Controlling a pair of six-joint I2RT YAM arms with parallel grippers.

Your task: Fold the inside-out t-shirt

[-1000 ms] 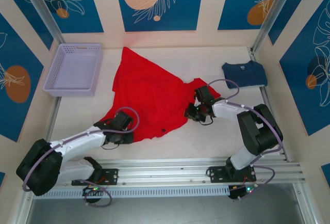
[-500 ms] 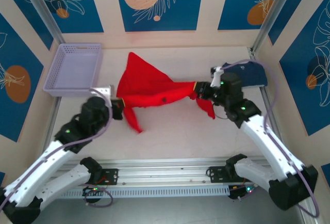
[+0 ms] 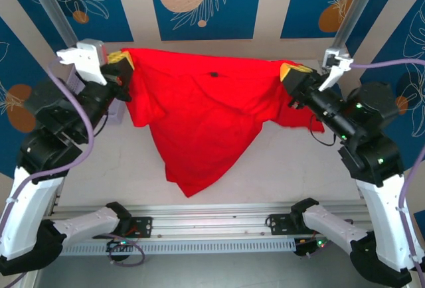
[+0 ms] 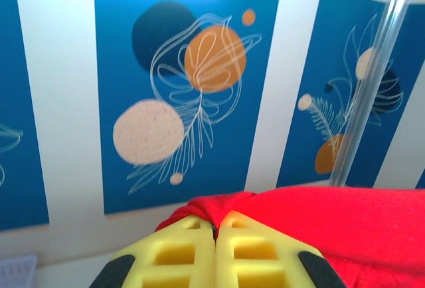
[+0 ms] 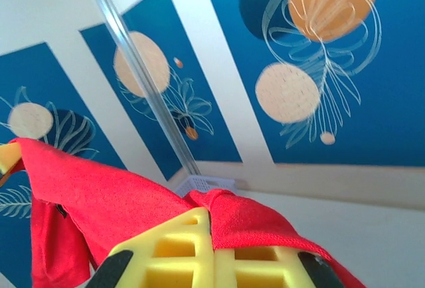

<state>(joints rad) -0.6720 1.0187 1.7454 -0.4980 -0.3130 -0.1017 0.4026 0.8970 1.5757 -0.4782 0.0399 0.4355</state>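
Jaws on both arms are pressed together on cloth: the left gripper (image 3: 123,64) pinches the red t-shirt (image 3: 199,112) at upper left, the right gripper (image 3: 291,73) at upper right. The shirt hangs spread between them above the pale table (image 3: 285,168). Blue leaf-patterned wall panels (image 3: 199,2) surround the table.

i count one red t-shirt (image 3: 199,122) and one lavender basket (image 5: 209,183). there are two robot arms, the left arm (image 3: 33,188) and the right arm (image 3: 385,195), and two grippers, the left gripper (image 3: 123,64) and the right gripper (image 3: 291,75). two metal poles, the left pole (image 3: 53,9) and the right pole (image 3: 352,9). three blue leaf-print panels (image 3: 199,2) on the back wall.
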